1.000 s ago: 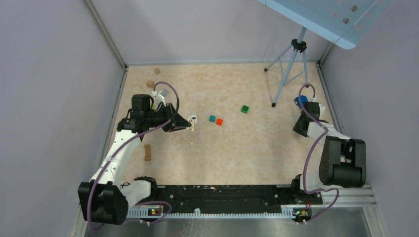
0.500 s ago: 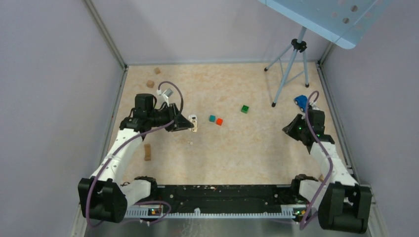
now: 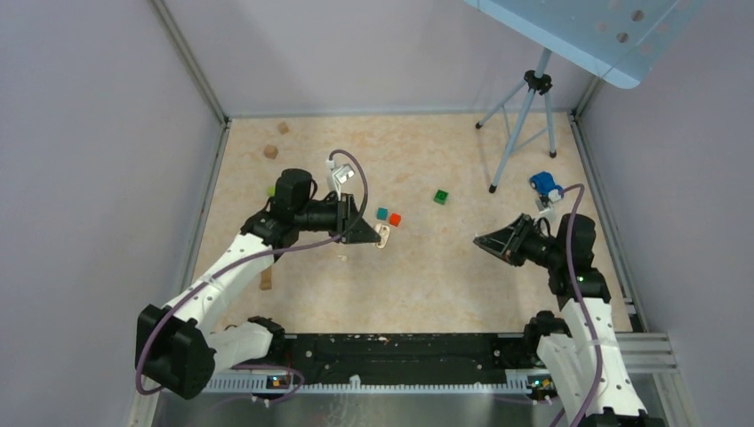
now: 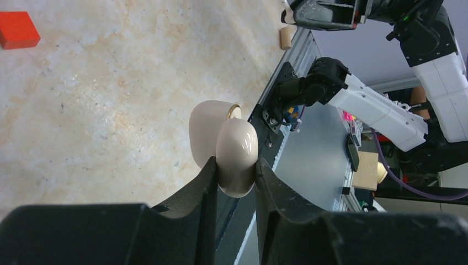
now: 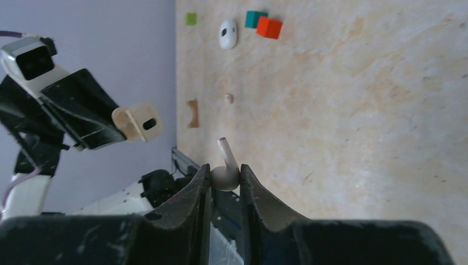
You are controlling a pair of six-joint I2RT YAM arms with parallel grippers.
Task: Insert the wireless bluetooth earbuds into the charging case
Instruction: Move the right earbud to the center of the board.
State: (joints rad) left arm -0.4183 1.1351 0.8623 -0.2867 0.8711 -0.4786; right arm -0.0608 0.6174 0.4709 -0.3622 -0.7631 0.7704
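- Your left claw (image 4: 234,165) clamps the charging case (image 4: 212,135), its open side presented for loading.
- Your right claw (image 5: 225,171) pinches one earbud (image 5: 227,155), well right of the case.

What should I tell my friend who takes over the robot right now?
Left fingers: shut on the charging case, held up off the table with its lid open.
Right fingers: shut on the first earbud, stem sticking out, in the air and apart from the case.
Second earbud: lying on the table well to the front-left of the teal cube and red cube.
Done: case and first earbud picked up.
Left: put the first earbud in the case, then fetch and insert the second.
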